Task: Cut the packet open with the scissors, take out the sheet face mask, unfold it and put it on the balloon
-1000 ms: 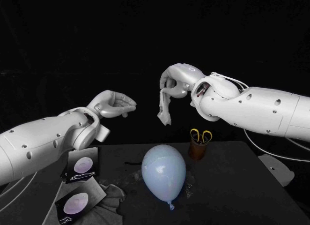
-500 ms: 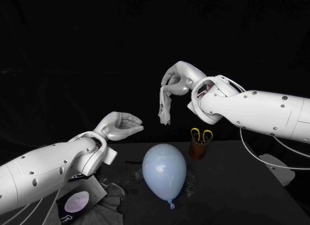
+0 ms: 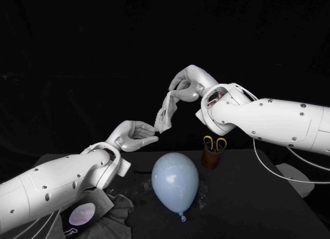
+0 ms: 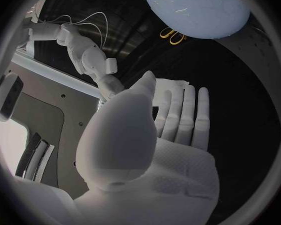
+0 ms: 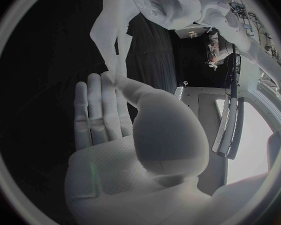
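At the near left corner of the worktop you can see a flat dark packet with a pale oval picture on it. It lies flat, and you cannot tell if it has been cut open or if anything is inside. Just beside it on the right lies a crumpled grey cloth.

Above these, the left hand is lifted up off the worktop. Its fingertips are at the bottom end of the sheet face mask. The left wrist view shows the thumb up and the fingers straight, but you cannot tell if this hand is gripping the mask or just touching it.

The mask is up in the air, above the far end of the worktop. It is a long, thin, white strip, bunched up rather than spread out, and it slopes from the left hand up to the right hand.

Below the mask, a pale blue balloon lies on the middle of the worktop. Its knot points at the near edge. Nothing is on it.

The right hand is up high and pinches the top end of the mask between thumb and fingers. In the right wrist view the strip rises out of that pinch.

Below that arm, a brown cup stands upright just beside the far end of the balloon. In it are the scissors, blades down, with their yellow handles poking out of the top.
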`<action>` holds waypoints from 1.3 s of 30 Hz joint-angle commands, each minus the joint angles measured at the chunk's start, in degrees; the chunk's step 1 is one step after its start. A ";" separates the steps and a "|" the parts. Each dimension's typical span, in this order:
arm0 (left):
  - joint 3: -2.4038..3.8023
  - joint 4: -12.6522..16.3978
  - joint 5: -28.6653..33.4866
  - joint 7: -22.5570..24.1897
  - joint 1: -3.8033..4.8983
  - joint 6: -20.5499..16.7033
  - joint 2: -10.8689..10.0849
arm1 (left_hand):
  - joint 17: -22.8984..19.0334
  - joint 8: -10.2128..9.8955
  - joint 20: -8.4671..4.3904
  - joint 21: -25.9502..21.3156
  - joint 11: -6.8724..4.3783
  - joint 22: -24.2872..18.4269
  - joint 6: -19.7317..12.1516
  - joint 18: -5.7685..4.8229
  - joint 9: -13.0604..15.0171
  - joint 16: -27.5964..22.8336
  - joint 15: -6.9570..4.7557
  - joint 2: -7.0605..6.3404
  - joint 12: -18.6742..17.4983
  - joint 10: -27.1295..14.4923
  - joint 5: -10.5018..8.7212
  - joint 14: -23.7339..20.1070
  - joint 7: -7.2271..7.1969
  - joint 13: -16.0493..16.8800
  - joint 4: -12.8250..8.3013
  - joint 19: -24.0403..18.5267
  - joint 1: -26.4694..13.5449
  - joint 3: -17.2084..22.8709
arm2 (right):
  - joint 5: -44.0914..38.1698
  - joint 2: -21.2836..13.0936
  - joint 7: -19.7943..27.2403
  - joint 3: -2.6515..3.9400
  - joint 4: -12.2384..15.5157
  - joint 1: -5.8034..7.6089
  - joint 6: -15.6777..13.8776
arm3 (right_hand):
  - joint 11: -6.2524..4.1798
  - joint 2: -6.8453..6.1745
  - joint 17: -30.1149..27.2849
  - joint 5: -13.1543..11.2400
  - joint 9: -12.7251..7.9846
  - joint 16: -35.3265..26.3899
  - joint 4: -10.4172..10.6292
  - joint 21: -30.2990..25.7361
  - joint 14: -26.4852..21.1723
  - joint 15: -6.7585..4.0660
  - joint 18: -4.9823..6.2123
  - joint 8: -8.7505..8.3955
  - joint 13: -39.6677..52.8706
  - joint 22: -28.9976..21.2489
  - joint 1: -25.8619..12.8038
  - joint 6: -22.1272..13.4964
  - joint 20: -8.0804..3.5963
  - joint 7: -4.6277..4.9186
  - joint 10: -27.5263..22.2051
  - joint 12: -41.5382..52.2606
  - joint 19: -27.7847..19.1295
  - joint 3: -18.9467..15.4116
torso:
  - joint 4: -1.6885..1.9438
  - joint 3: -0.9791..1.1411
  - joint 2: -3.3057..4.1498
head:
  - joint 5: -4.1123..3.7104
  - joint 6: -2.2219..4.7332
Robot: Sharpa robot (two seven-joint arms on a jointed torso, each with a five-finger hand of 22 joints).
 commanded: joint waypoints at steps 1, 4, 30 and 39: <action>0.10 0.20 -2.96 2.69 -0.09 -5.27 0.37 | -0.21 -0.64 -0.04 -0.85 0.96 -0.53 -1.27 -0.45 -0.39 -1.61 0.93 0.38 -0.26 -1.66 -0.23 -1.29 -0.69 -0.69 -0.08 0.48 1.66 -1.02 | 0.82 0.11 -0.42 0.07 0.33 -0.02 -2.24 | -2.04 0.20 0.06 0.25 0.09 -0.33 -0.06 0.21 0.50 -0.30 0.96 0.07 0.14 0.11 0.65 0.41 0.01 0.15 2.43 -0.27 -0.46 0.46 | 0.06 0.02 0.05 | 0.10 -0.09; 0.12 -0.02 -3.46 3.35 -0.18 -6.93 0.72 | -0.60 -1.52 -0.03 -1.90 1.77 -1.21 -3.13 -0.84 -1.03 -3.56 1.88 0.60 -0.29 -3.71 -0.23 -3.55 -1.35 -1.37 0.19 0.37 2.99 -2.56 | 1.32 0.43 -0.34 0.07 0.54 -0.18 -2.52 | -2.06 0.09 0.12 0.25 0.07 -0.36 -0.01 0.48 0.57 -0.31 0.96 0.04 0.22 0.52 0.60 0.48 -0.02 0.13 2.55 -0.44 -0.61 0.66 | 0.10 0.05 0.05 | 0.20 -0.05; 0.15 -1.90 -5.22 1.78 -0.25 -8.09 3.13 | 0.03 -2.40 -0.09 -4.12 1.95 -2.79 -2.45 -1.31 -2.34 -4.69 2.10 1.58 2.86 -5.81 -0.22 -3.87 -0.04 -1.47 2.93 1.64 5.73 -6.92 | 3.88 0.95 0.84 0.14 3.48 -0.75 -3.62 | -2.10 -0.16 0.27 0.26 0.02 -0.45 0.08 1.10 0.69 -0.36 0.95 -0.03 0.44 1.51 0.48 0.59 -0.07 0.09 2.87 -0.86 -1.02 1.22 | 0.09 -0.02 0.02 | 0.59 -0.02; 0.18 -1.98 -4.12 1.56 -0.25 -7.97 3.50 | 1.49 -1.61 -0.18 -4.13 0.58 -2.96 0.78 -0.75 -2.38 -2.02 0.75 3.26 5.89 -3.78 -0.23 -1.06 -0.27 -1.08 3.48 3.21 6.56 -6.73 | 4.26 0.78 1.07 0.17 3.89 -0.81 -3.66 | -2.11 -0.19 0.29 0.25 0.02 -0.45 0.08 1.16 0.71 -0.36 0.95 -0.04 0.46 1.60 0.48 0.60 -0.07 0.09 2.89 -0.89 -1.06 1.26 | 0.04 -0.02 0.00 | 0.70 0.04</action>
